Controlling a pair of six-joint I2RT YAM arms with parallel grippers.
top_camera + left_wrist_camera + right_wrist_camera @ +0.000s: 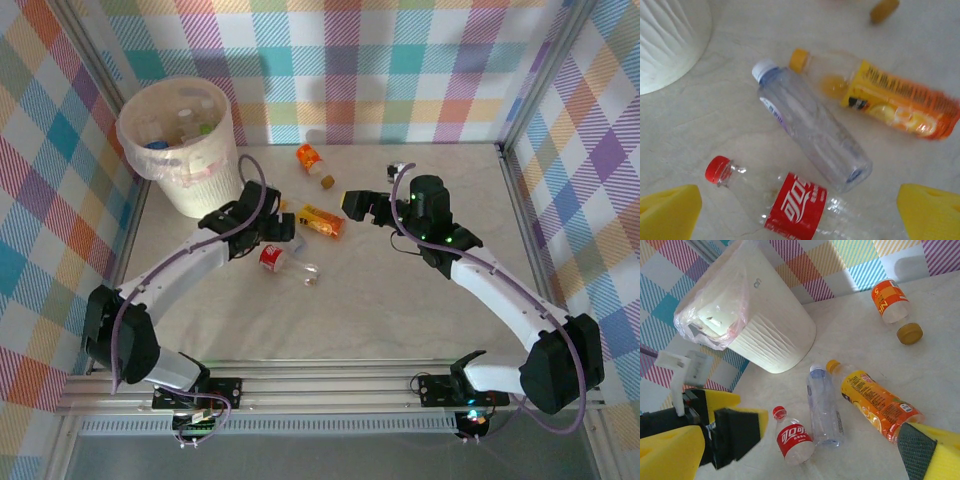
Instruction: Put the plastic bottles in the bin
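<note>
**Both hands open over four bottles beside the bin**

From the top camera, you have the bin [205, 190] standing at the far left of the table [400, 310], with several bottles [185, 128] already lying inside it. Your left hand [270, 238] hangs just right of the bin, over the red-label bottle [272, 258]. Your right hand [352, 208] points left at the juice bottle [322, 220]. Farther back lies the orange-label bottle [309, 157], with a loose cap [327, 181] just beside it.

In the left wrist camera, your left hand [800, 220] has its yellow fingertips [667, 212] wide apart and grips nothing. Between them lies the red-label bottle [792, 207], red cap to the left. Beyond it the clear bottle [810, 130] lies at a slant, and just beside that is the juice bottle [895, 100] with its yellow cap. The bin's [670, 40] ribbed wall fills the upper left corner.

In the right wrist camera, your right hand [800, 457] is also spread, its fingertips [670, 450] well apart and empty. The bin [775, 335], with the liner [715, 310] folded over its rim, stands near the three bottles lying side by side: the red-label bottle [792, 440], the clear bottle [824, 407] and the juice bottle [875, 402]. The orange-label bottle [890, 302] lies well apart from them by the checked wall, with the loose cap [910, 333] at its neck end.
</note>
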